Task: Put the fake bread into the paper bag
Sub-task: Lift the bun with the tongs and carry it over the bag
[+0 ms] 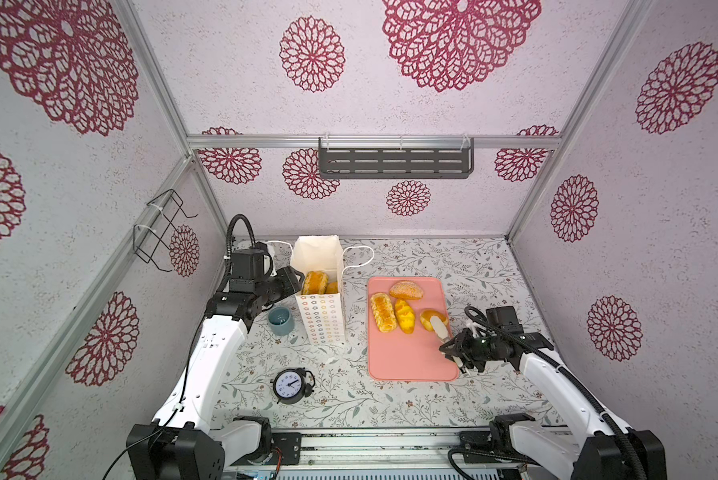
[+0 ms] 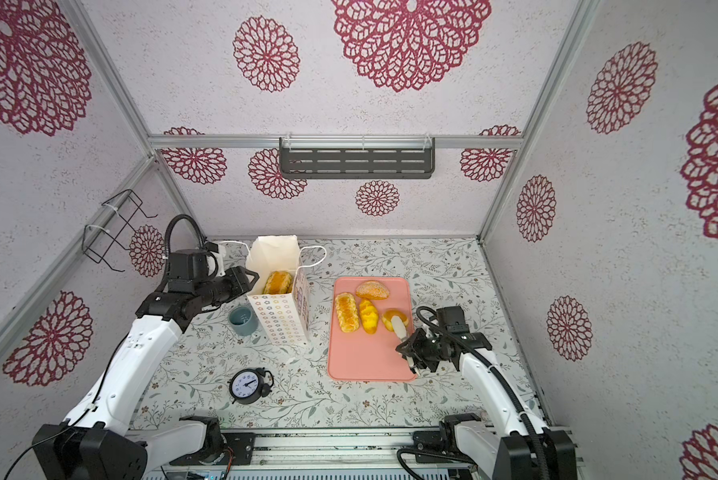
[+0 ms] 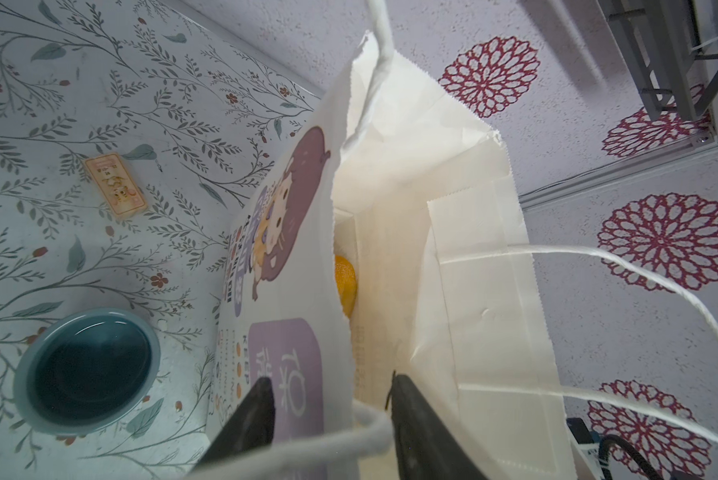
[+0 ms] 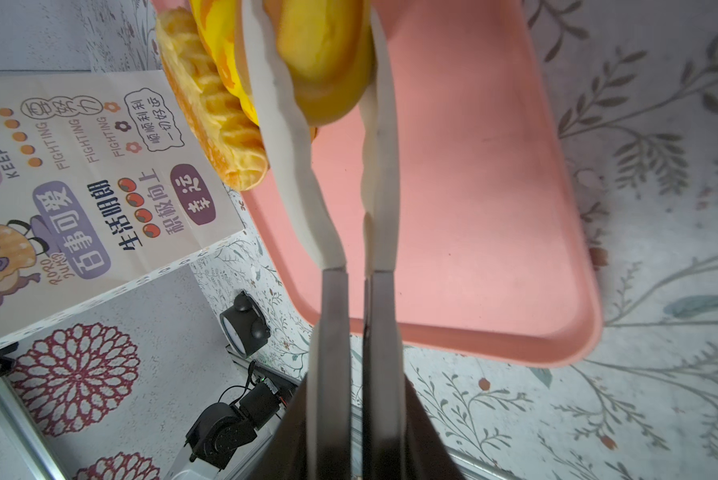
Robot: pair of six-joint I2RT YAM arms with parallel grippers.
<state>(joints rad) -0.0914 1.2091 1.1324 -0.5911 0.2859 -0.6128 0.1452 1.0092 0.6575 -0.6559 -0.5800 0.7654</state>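
A pair of white-tipped metal tongs (image 4: 333,320) is held in the tightly closed jaws of the right gripper (image 1: 453,351). The tong tips are pressed on a small round golden toy bun (image 1: 427,318) on the flat pink plastic tray (image 1: 407,357), beside three more toy loaves (image 1: 404,316). Left of the tray, the tall white paper bag (image 1: 322,320) is seen upright with orange-brown toy bread (image 1: 314,282) inside. Its printed wall is straddled by the left gripper (image 3: 330,380), jaws apart.
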